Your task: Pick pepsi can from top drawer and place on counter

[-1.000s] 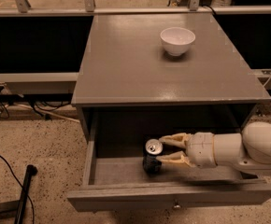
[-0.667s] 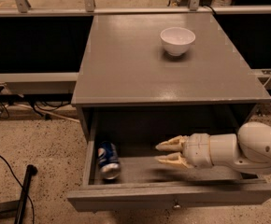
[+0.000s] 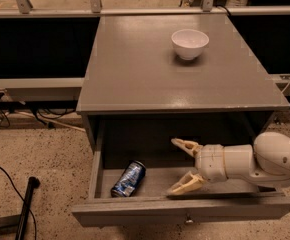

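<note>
The pepsi can lies on its side in the left part of the open top drawer, its silver end toward the front left. My gripper is inside the drawer to the right of the can, open, with nothing between its tan fingers. A clear gap separates the fingertips from the can. The white arm reaches in from the right. The counter above the drawer is a flat grey top.
A white bowl stands on the counter at the back right. A black pole and cables lie on the speckled floor at left. Dark panels and metal rails run behind the cabinet.
The can stood upright by my fingertips a second ago; it now lies tipped over at the drawer's left. My gripper has barely moved and stands open.
</note>
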Robot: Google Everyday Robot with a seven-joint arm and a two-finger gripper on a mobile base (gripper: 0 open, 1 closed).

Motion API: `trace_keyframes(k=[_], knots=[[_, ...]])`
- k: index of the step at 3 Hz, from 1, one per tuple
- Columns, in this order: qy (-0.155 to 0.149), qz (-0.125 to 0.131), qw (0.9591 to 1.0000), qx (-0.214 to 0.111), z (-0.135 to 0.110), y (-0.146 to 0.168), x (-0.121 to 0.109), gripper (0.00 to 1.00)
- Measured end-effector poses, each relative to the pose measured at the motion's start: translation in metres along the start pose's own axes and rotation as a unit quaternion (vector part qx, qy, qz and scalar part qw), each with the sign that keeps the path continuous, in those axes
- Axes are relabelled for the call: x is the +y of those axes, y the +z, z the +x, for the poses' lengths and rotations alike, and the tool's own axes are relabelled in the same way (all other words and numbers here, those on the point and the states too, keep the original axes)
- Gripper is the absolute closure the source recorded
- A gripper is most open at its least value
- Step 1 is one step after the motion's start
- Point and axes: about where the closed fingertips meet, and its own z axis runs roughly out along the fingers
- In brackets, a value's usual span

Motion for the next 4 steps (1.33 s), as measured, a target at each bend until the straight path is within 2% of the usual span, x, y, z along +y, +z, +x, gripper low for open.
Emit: trace_keyframes(k=[1, 2, 3, 4], knots=[[-0.013, -0.002, 0.9999, 0.01, -0.007, 0.001, 0.003, 0.0], [-0.034, 0.002, 0.9987, 0.039, -0.007, 0.005, -0.006, 0.0], [-0.081, 0.002, 0.9935, 0.08, -0.013, 0.013, -0.025, 0.0], [-0.153, 0.002, 0.9827, 0.105, -0.029, 0.029, -0.035, 0.0]])
